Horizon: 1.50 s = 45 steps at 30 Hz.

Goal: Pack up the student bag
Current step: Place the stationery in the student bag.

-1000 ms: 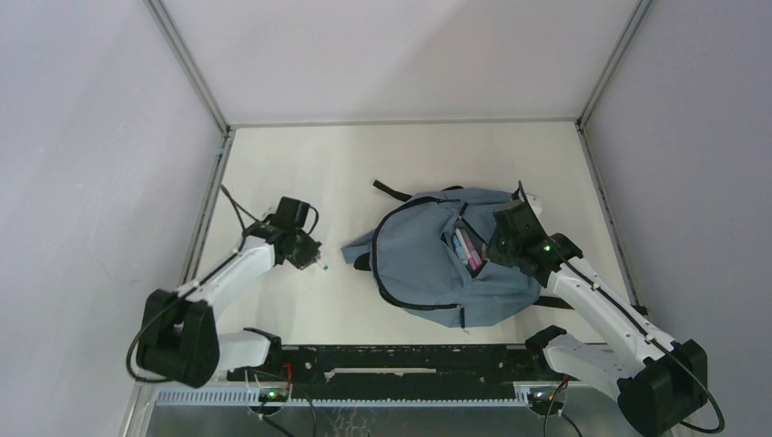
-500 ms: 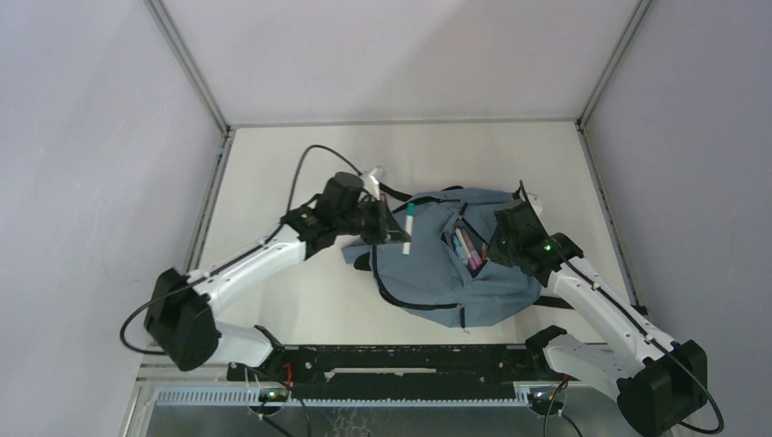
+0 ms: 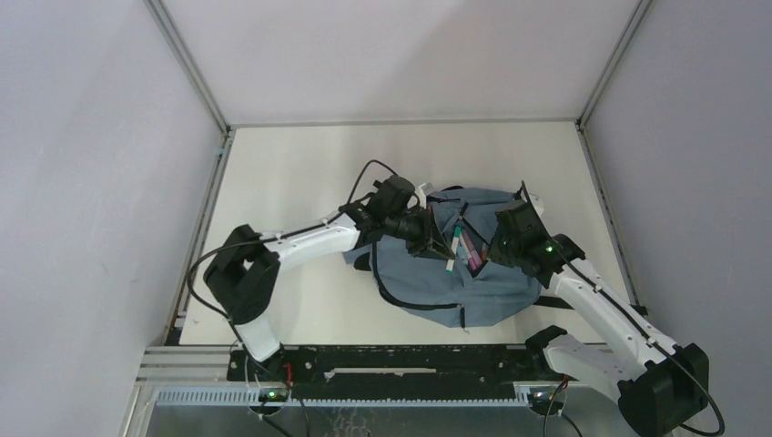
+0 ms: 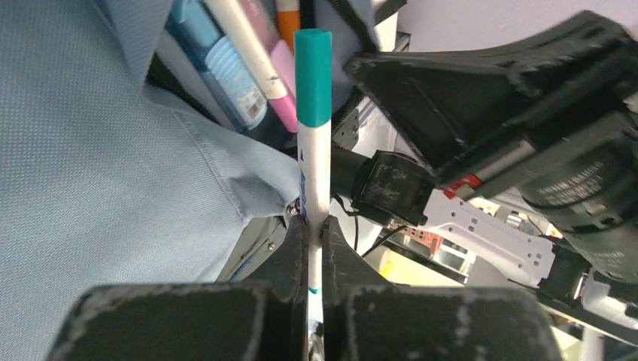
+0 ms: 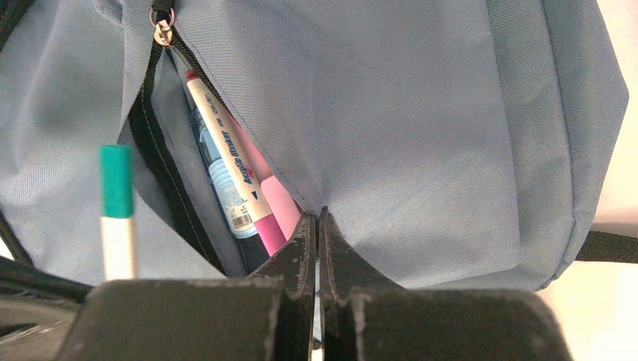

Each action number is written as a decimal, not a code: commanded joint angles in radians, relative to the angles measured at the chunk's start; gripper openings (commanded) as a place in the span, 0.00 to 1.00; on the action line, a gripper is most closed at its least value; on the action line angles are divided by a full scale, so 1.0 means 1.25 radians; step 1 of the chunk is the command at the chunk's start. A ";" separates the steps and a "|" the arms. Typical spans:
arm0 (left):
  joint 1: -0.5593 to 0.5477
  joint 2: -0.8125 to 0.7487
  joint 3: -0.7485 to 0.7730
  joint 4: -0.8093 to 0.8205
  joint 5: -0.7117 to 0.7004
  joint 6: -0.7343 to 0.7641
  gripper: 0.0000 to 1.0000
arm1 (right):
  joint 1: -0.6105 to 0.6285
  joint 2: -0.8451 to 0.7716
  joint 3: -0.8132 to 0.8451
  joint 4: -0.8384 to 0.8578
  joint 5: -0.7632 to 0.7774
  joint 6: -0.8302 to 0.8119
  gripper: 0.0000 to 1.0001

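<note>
The dusty-blue student bag [image 3: 428, 264] lies flat on the table with its front pocket [image 5: 162, 180] unzipped. Pink and blue markers [image 5: 226, 173] lie inside the pocket. My left gripper [image 3: 435, 238] is shut on a white marker with a teal cap [image 4: 313, 135] and holds it over the bag, its tip just at the pocket opening. The marker also shows in the right wrist view [image 5: 116, 210]. My right gripper [image 3: 496, 248] is shut on the edge of the pocket's fabric flap [image 5: 338, 173], pinching it and holding the pocket open.
The bag's black straps [image 3: 390, 189] trail at its far side and at the right [image 5: 609, 244]. The zip puller [image 5: 160, 31] sits at the top of the pocket. Grey walls enclose the table [image 3: 300, 173] on three sides.
My left arm has swung right from the table's left side, carrying the teal-capped marker over the bag to the pocket opening. The right arm has stayed still on the pocket flap.
</note>
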State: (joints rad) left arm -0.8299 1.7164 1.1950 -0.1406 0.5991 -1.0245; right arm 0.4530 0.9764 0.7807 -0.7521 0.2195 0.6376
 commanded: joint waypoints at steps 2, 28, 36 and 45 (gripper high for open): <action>-0.014 0.041 0.065 -0.022 0.030 -0.059 0.00 | -0.003 -0.014 0.009 -0.010 0.016 0.008 0.00; -0.020 0.206 0.265 -0.050 -0.025 -0.048 0.46 | 0.001 -0.030 0.009 -0.037 0.029 0.019 0.00; -0.016 0.075 0.290 -0.164 -0.108 0.131 0.43 | 0.002 -0.019 0.009 -0.028 0.024 0.015 0.00; 0.076 0.023 0.253 -0.229 -0.140 0.221 0.46 | 0.095 -0.010 0.015 0.073 -0.049 0.006 0.30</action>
State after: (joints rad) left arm -0.8017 1.7737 1.5127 -0.3824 0.4511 -0.8238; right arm 0.5056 0.9569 0.7807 -0.7464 0.2108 0.6552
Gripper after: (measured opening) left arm 0.442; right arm 0.151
